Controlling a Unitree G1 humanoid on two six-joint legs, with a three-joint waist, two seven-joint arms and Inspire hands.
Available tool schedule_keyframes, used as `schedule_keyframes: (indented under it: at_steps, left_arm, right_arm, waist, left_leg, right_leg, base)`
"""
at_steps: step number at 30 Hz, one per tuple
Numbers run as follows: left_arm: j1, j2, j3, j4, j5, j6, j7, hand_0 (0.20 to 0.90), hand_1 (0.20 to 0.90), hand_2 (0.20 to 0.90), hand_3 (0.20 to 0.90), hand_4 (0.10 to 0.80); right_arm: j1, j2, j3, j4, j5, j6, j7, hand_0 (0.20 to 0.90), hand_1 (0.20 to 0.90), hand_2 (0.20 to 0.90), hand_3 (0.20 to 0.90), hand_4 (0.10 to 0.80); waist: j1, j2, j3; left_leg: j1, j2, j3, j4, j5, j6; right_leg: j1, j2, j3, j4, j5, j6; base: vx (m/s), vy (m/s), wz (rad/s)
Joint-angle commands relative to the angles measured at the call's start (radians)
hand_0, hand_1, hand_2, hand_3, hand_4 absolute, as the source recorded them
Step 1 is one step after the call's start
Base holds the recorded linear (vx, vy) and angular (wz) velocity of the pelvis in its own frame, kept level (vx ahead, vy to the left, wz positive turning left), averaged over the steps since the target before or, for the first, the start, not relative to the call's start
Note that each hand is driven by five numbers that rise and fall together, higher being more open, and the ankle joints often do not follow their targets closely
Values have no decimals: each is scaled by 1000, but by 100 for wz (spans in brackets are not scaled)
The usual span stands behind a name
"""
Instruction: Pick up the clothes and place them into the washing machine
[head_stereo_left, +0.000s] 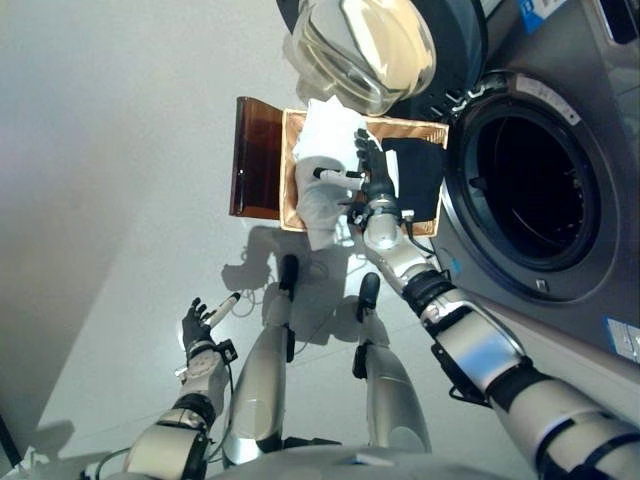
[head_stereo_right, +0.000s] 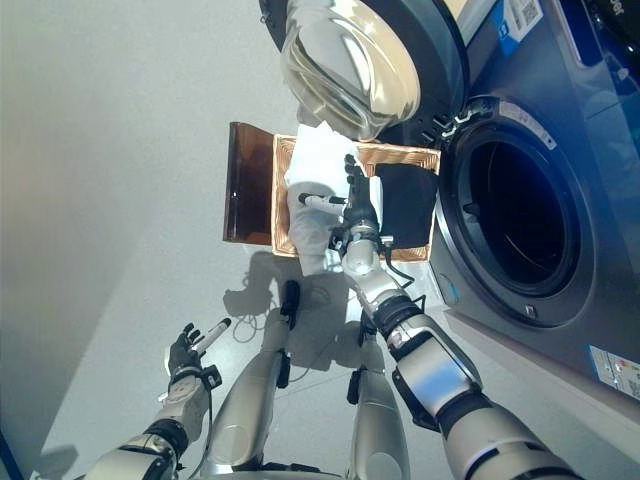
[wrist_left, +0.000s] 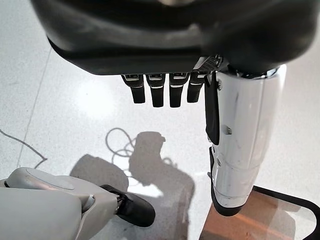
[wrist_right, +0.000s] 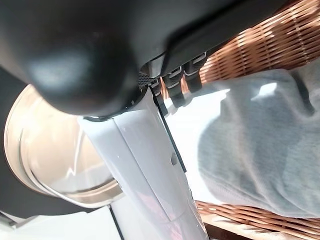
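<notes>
Clothes are seen in a wicker basket (head_stereo_left: 420, 131) on the floor just left of the washing machine (head_stereo_left: 560, 120), at the upper centre of the eye views: a white garment (head_stereo_left: 325, 150) heaped on the basket's left half and hanging over its near rim, and a black garment (head_stereo_left: 415, 175) lying flat in its right half. A brown translucent lid (head_stereo_left: 258, 157) is laid open on the basket's left side. The machine's round door (head_stereo_left: 365, 45) is swung open above the basket, and the dark drum (head_stereo_left: 535, 185) is exposed at the right of the frame.

The right hand (head_stereo_left: 372, 185) is held over the basket at the seam between the two garments, fingers extended and thumb stretched across the white cloth; nothing is gripped by it. In the right wrist view, pale cloth and wicker are shown just past the fingertips.

The left hand (head_stereo_left: 198, 325) is held low at the lower left, over bare floor, fingers relaxed and empty.
</notes>
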Motion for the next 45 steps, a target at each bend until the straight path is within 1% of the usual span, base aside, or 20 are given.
schedule_keyframes:
  at_steps: [1, 12, 16, 20, 24, 29, 33, 42, 45]
  left_arm:
    - [-50, 59, -20, 99, -11, -14, 47, 900, 900, 900, 900, 800]
    - [-68, 69, -27, 86, -26, -24, 45, 900, 900, 900, 900, 800]
    - [-81, 76, -33, 46, -57, -40, 43, 900, 900, 900, 900, 800]
    - [-85, 99, -42, 1, -76, -52, 36, 900, 900, 900, 900, 800]
    - [-87, 110, -49, -14, -81, -56, 31, 900, 900, 900, 900, 800]
    - [-93, 119, -56, -30, -93, -60, 30, 900, 900, 900, 900, 800]
    - [-94, 127, -81, -42, -106, -61, 16, 900, 900, 900, 900, 800]
    - [-113, 137, -119, -83, -124, -70, 8, 900, 900, 900, 900, 800]
    - [-116, 138, -143, -120, -130, -75, 5, 900, 900, 900, 900, 800]
  right_arm:
    - [-49, 17, -59, -36, 10, -102, -27, 900, 900, 900, 900, 800]
    - [-62, 29, -37, -28, 28, -95, 2, 900, 900, 900, 900, 800]
    - [-88, 38, -32, 4, 50, -84, 14, 900, 900, 900, 900, 800]
    - [-121, 48, -24, 46, 62, -70, 34, 900, 900, 900, 900, 800]
    - [-142, 66, -16, 75, 67, -62, 47, 900, 900, 900, 900, 800]
    - [-186, 103, -10, 133, 86, -48, 66, 900, 900, 900, 900, 800]
    - [-257, 128, -22, 235, 117, -29, 78, 900, 900, 900, 900, 800]
    - [-355, 145, -33, 332, 102, 4, 88, 900, 900, 900, 900, 800]
    - [-410, 136, -26, 374, 65, 28, 90, 900, 900, 900, 900, 800]
  waist:
    - [26, 10, -3]
    - [31, 6, 3]
    - [37, 9, 17]
    - [50, 17, 29]
    - [58, 18, 34]
    - [71, 18, 41]
    - [94, 25, 50]
    - [124, 33, 73]
    - [145, 42, 88]
  left_leg:
    - [33, -8, 1, -15, -60, -84]
    - [26, -9, -4, -15, -55, -83]
    - [17, -12, -8, -15, -51, -83]
    - [8, -17, -14, -15, -46, -84]
    - [2, -18, -19, -15, -43, -84]
    - [-6, -20, -25, -15, -40, -83]
    - [-20, -27, -40, -15, -36, -81]
    - [-58, -36, -68, -15, -26, -80]
    - [-79, -44, -85, -15, -24, -81]
  right_leg:
    - [21, -38, -102, 45, -16, 33]
    - [15, -40, -107, 43, -11, 36]
    - [12, -42, -112, 41, -7, 37]
    - [13, -46, -118, 40, -3, 39]
    - [12, -49, -120, 40, -1, 41]
    - [9, -51, -127, 41, 0, 43]
    - [7, -55, -136, 40, 1, 44]
    - [-2, -62, -161, 37, 2, 50]
    - [-5, -68, -179, 34, 1, 53]
  base:
    - [0, 0, 0]
    - [0, 0, 0]
    - [-6, -1, 1]
    - [-20, -3, 12]
    - [-7, 0, 6]
    - [-1, -1, 1]
    - [-7, -6, 11]
    - [-12, -10, 10]
    - [-9, -1, 1]
